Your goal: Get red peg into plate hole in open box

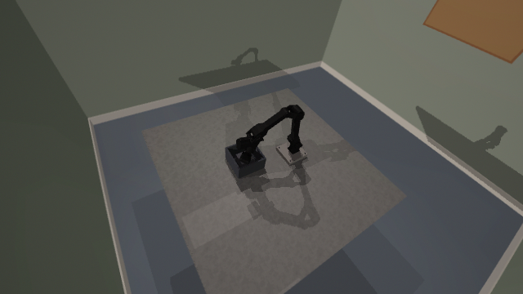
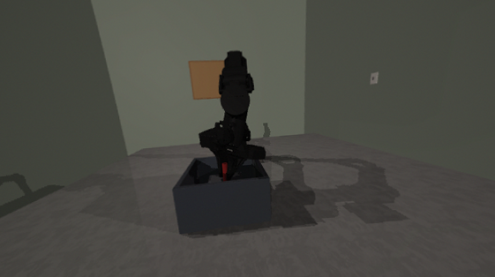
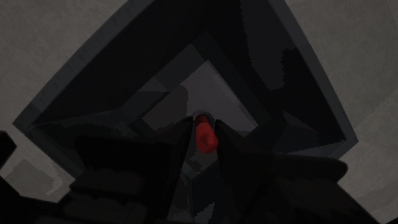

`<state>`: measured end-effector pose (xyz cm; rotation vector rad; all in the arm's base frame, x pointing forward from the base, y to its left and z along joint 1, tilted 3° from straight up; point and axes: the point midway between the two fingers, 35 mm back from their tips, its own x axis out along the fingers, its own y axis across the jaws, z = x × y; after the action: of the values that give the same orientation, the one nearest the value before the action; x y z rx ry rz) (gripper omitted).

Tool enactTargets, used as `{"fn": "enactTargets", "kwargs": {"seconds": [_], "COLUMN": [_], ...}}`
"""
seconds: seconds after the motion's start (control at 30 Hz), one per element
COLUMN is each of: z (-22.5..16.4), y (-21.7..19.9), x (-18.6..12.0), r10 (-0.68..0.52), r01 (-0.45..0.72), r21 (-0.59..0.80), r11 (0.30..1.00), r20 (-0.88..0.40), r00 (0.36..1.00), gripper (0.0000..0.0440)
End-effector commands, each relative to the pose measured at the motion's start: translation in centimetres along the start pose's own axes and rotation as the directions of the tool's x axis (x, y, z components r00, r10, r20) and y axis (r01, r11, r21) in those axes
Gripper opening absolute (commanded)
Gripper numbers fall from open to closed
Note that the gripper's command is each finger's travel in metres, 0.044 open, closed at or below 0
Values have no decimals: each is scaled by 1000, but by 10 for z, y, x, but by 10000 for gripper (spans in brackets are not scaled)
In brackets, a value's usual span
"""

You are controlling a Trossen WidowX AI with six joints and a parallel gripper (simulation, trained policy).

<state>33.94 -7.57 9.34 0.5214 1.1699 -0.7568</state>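
You have one robot arm [image 1: 273, 121] [image 2: 235, 100], one open box [image 1: 252, 167] [image 2: 224, 206] [image 3: 75, 67], one red peg [image 2: 224, 171] [image 3: 206, 137], one orange wall panel [image 1: 478, 28] [image 2: 206, 80] and one wall outlet [image 2: 374, 78].

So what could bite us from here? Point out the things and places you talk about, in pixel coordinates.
The gripper [image 1: 245, 159] [image 2: 225, 176] [image 3: 204, 122] stands open around the red peg [image 2: 224, 171] [image 3: 206, 139], its far end at the hole in the plate [image 2: 215, 179] [image 3: 220, 95]. If that end isn't seated, the peg could tip or jam partway. The fingers are also down inside the box [image 1: 252, 168] [image 2: 224, 207] [image 3: 70, 65], so a sideways wobble could knock the peg.
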Motion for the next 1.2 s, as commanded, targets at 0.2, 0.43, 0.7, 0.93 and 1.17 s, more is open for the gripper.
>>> {"fn": "enactTargets", "kwargs": {"seconds": [0.2, 0.43, 0.7, 0.93, 1.17], "z": [20, 33, 47, 56, 63], "y": [7, 23, 43, 65, 85], "x": [-1, -9, -25, -43, -60], "r10": [27, 69, 126, 183, 239], "r01": [-28, -72, -133, -194, -250], "r21": [-40, -51, -77, -91, -101], "r11": [999, 996, 988, 977, 963], "r20": [-26, -57, -98, -117, -113], "r00": [999, 996, 987, 976, 964], "gripper": [236, 419, 440, 440, 440]}}
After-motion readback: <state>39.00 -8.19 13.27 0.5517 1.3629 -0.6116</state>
